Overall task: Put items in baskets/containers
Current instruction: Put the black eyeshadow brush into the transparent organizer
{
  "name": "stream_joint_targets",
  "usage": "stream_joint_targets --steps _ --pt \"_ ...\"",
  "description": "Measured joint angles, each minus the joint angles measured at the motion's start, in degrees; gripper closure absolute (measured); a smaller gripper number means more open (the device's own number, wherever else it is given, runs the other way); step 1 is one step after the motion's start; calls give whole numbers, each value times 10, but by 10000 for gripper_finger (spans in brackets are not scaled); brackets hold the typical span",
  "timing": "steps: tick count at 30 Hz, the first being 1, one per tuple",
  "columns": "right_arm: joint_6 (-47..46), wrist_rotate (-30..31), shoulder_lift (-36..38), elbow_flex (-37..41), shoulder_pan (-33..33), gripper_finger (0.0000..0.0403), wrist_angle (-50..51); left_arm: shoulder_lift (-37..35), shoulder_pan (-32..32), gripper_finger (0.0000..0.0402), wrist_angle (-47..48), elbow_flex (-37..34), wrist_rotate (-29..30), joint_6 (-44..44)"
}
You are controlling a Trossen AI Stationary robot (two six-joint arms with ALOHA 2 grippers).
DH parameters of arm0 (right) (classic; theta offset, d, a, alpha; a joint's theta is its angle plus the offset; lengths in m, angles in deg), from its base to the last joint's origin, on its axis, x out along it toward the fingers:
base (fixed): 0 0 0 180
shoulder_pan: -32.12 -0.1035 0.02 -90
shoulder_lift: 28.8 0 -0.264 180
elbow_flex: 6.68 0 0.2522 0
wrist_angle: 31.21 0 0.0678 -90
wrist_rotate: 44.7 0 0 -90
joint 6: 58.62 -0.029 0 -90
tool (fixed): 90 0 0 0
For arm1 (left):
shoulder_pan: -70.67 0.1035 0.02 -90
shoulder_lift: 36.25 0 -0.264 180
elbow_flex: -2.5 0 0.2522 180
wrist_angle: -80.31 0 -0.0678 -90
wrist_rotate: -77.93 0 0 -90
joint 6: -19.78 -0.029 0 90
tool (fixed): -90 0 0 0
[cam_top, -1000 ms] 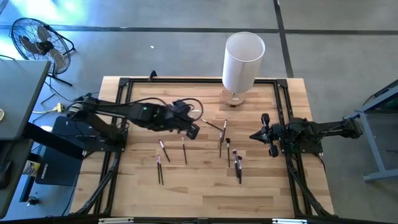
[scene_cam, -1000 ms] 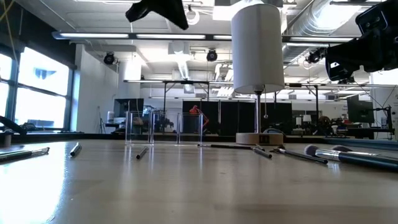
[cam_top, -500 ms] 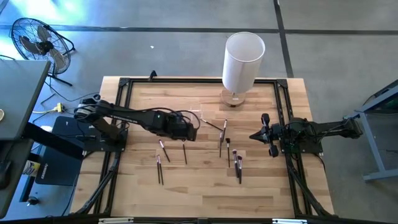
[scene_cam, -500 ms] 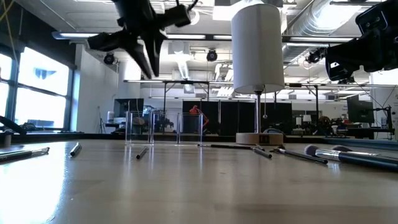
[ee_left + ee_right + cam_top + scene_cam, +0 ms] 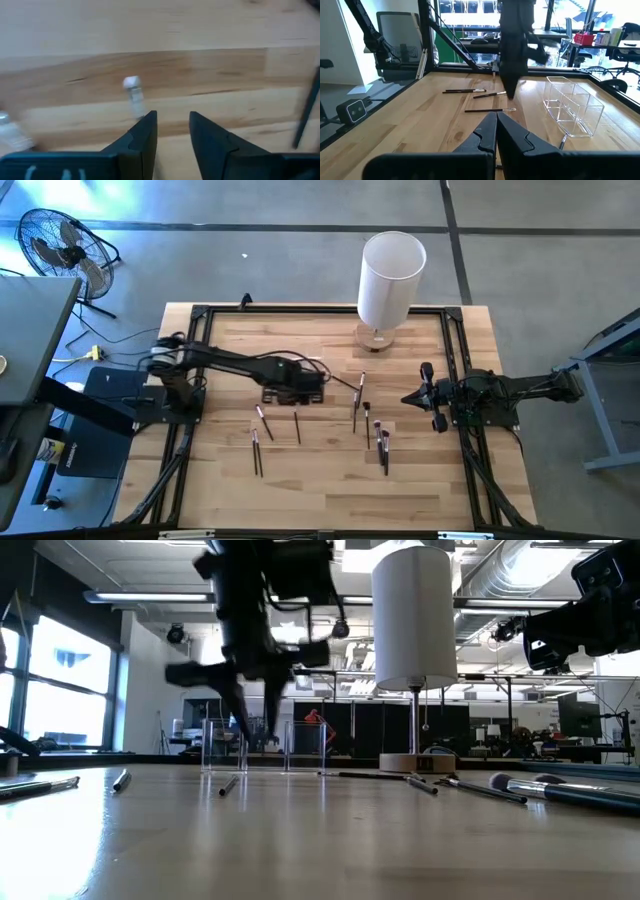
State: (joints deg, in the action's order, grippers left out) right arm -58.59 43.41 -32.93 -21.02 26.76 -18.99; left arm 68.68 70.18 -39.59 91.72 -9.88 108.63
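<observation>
Several thin dark brushes (image 5: 297, 426) lie flat on the wooden table, most between the two arms (image 5: 380, 442); in the low view they show at the left, middle and right (image 5: 520, 788). The small clear holder (image 5: 570, 107) stands on the table near the middle (image 5: 265, 746). My left gripper (image 5: 255, 735) hangs over the table beside the holder, fingers pointing down and open (image 5: 172, 117), with nothing showing between them. My right gripper (image 5: 418, 397) waits shut (image 5: 496, 125) by the table's right side, well above the surface.
A tall white cylinder (image 5: 392, 275) on a round wooden base (image 5: 375, 337) stands at the table's far edge. A black frame (image 5: 200, 315) runs round the tabletop. A fan (image 5: 60, 245) stands on the floor beyond the left corner.
My left gripper has come down from high above the table to just over the table beside the clear holder, its fingers have turned to point down, and they have opened. The right arm has kept still.
</observation>
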Motion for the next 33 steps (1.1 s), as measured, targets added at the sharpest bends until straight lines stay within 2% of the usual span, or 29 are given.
stream_joint_targets --steps 3,5,7,9,16,33 --pt "0 0 -1 0 0 399 0 11 3 290 24 -3 -4 2" --pt "0 0 -1 0 0 400 0 27 2 289 -8 2 -4 1" --pt "0 0 -1 0 0 399 0 34 2 290 18 -4 -2 2" --pt "0 0 0 0 0 398 0 39 2 289 -5 -1 3 3" --pt "0 0 -6 0 0 395 0 40 3 289 7 -1 47 4" --pt "0 0 -11 0 0 399 0 40 13 289 33 -1 50 31"
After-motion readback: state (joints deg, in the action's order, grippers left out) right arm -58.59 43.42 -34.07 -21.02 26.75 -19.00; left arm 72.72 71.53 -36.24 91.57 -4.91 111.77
